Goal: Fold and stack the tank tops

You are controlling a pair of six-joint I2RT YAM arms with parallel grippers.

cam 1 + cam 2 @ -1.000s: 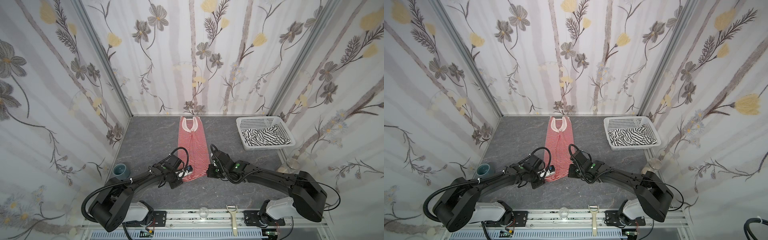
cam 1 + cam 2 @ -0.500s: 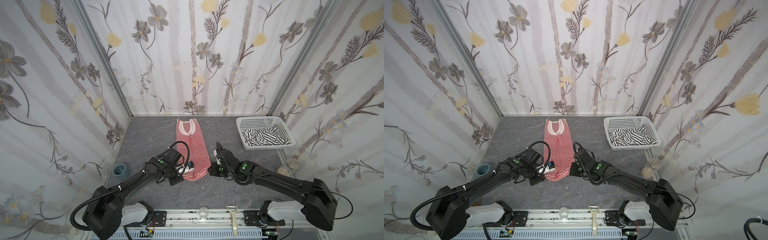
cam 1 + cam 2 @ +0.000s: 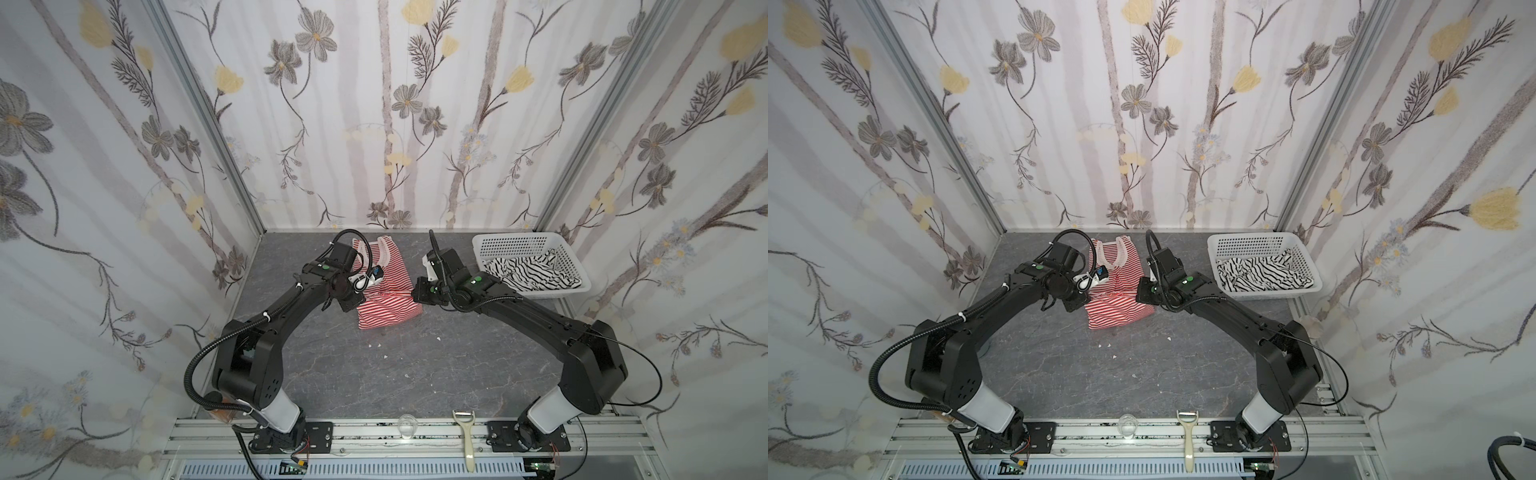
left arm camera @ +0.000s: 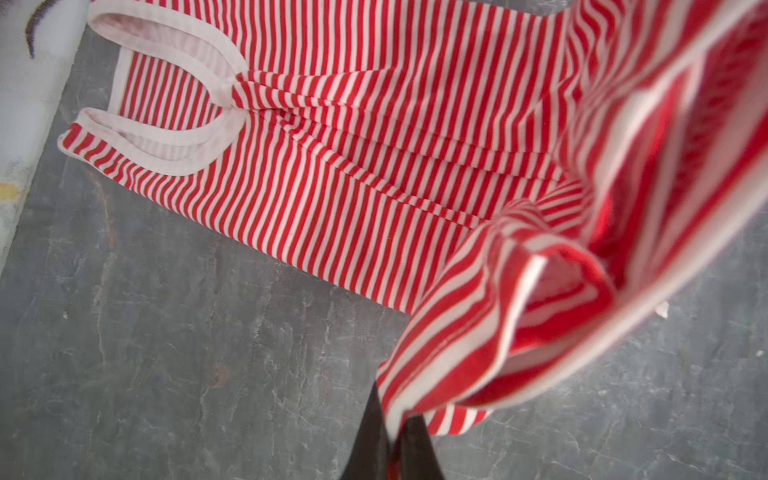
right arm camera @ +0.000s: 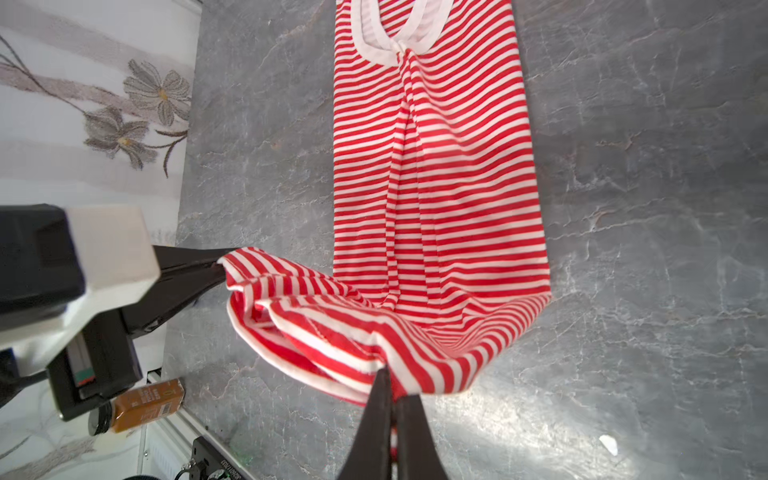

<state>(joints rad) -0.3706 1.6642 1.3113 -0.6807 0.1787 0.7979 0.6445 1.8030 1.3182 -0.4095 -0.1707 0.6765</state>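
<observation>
The left claw (image 4: 392, 415) and the right claw (image 5: 395, 390) were each clamped shut on the hem of the red-and-white striped tank top (image 3: 388, 305), lifting it over the garment's middle. The neckline end lay flat on the grey worktop (image 3: 395, 374). The pinches looked shallow, so the knit could slip out. Uneven travel of the two arms would likely skew the fold, and the slack hem might bunch. The black-striped tank top (image 3: 528, 270) lay crumpled in the white basket (image 3: 515, 239), well apart. White scraps (image 3: 376, 345) and a peeler (image 3: 467, 436) lay nearer the front, outside the fold.
</observation>
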